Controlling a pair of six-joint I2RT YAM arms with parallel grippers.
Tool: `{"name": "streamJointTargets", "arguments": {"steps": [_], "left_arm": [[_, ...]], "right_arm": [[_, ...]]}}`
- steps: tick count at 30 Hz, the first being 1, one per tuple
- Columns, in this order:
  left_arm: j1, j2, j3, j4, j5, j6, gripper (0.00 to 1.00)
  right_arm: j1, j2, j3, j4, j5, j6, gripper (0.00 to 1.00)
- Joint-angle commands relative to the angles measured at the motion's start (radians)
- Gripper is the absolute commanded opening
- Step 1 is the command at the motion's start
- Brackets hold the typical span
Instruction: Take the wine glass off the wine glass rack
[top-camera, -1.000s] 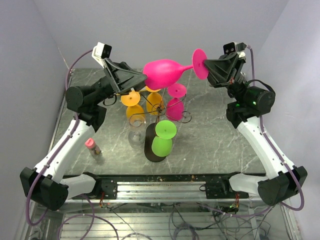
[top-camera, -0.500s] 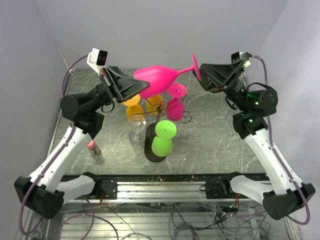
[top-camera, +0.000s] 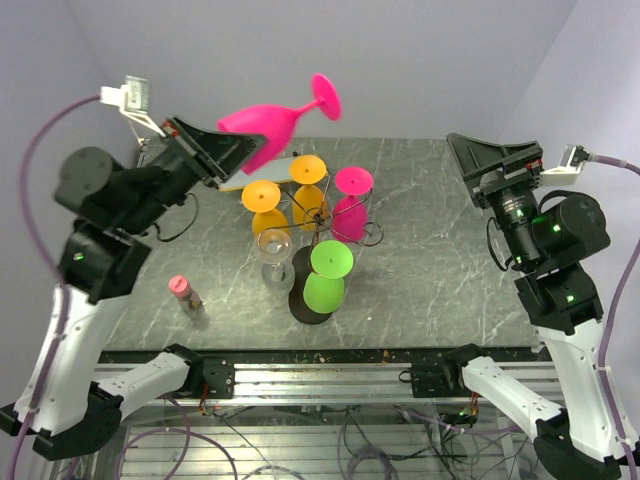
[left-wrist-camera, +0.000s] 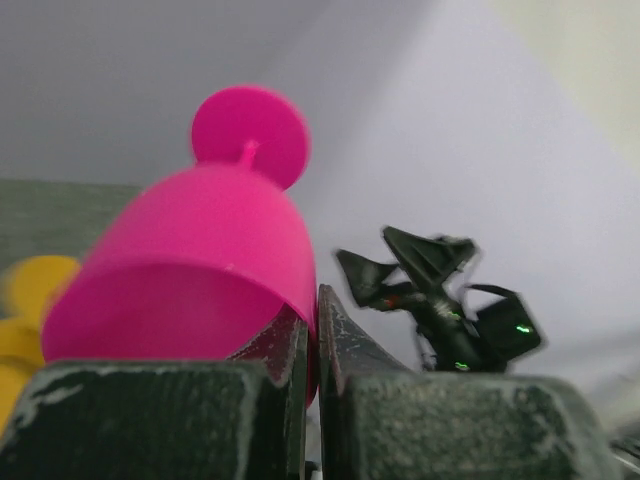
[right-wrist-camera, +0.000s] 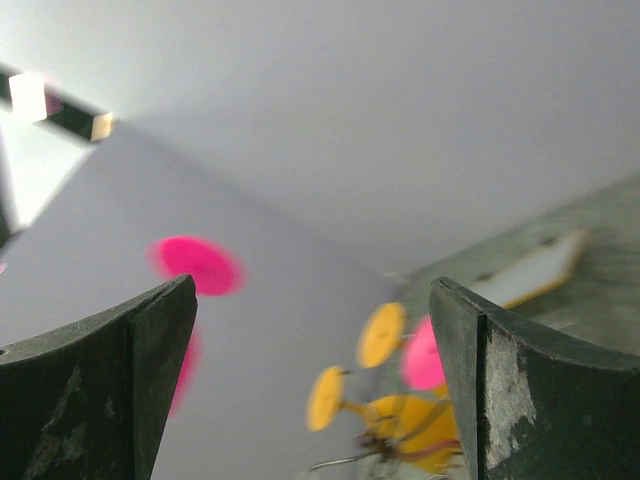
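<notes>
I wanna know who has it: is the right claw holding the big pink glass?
No, the right claw is open and empty, while the left claw pinches the pink glass by its rim.

The wine glass, opaque bright pink with a round foot, hung in the air off the rack, tipped near sideways with its foot up and away and its rim pinched in the left gripper. Below and apart from it the wine glass rack, thin dark wire on a flat black oval base, stood upright mid-table
</notes>
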Motion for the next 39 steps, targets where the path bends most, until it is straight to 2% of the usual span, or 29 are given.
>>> {"name": "streamJointTargets", "arguments": {"steps": [1, 3, 5, 9, 12, 14, 17, 19, 21, 24, 29, 35, 39], "left_arm": [[-0.003, 0.106, 0.326, -0.564, -0.374, 0.348, 0.07], [-0.003, 0.188, 0.445, -0.679, -0.469, 0.424, 0.07], [-0.002, 0.277, 0.537, -0.777, -0.555, 0.488, 0.07], [0.029, 0.403, 0.600, -0.860, -0.687, 0.580, 0.07], [0.191, 0.446, 0.532, -0.835, -0.590, 0.599, 0.07], [0.302, 0.448, 0.441, -0.796, -0.537, 0.612, 0.07], [0.391, 0.460, 0.334, -0.760, -0.539, 0.634, 0.07], [0.427, 0.462, 0.249, -0.720, -0.486, 0.650, 0.07], [0.444, 0.476, 0.195, -0.707, -0.446, 0.655, 0.07], [0.447, 0.555, 0.208, -0.749, -0.385, 0.677, 0.07], [0.451, 0.668, 0.222, -0.810, -0.403, 0.704, 0.07], [0.453, 0.814, 0.289, -0.896, -0.382, 0.730, 0.07], [0.455, 0.839, 0.247, -0.849, -0.404, 0.738, 0.07]], "right_arm": [[0.001, 0.048, 0.078, -0.348, 0.335, -0.166, 0.99], [0.001, 0.073, 0.114, -0.458, 0.416, -0.179, 1.00], [0.001, 0.101, 0.156, -0.520, 0.434, -0.260, 1.00], [0.001, 0.045, 0.098, -0.429, 0.311, -0.523, 1.00], [0.001, 0.013, 0.049, -0.368, 0.240, -0.590, 1.00], [0.001, 0.071, 0.081, -0.393, 0.182, -0.617, 1.00], [0.001, 0.187, 0.198, -0.498, 0.116, -0.660, 1.00], [0.001, 0.244, 0.254, -0.537, 0.088, -0.673, 1.00], [0.001, 0.271, 0.269, -0.545, 0.075, -0.661, 1.00], [0.001, 0.281, 0.240, -0.516, 0.057, -0.653, 1.00], [-0.002, 0.301, 0.234, -0.490, 0.054, -0.645, 1.00], [-0.046, 0.371, 0.291, -0.472, -0.136, -0.651, 1.00], [-0.157, 0.425, 0.354, -0.460, -0.396, -0.620, 1.00]]}}
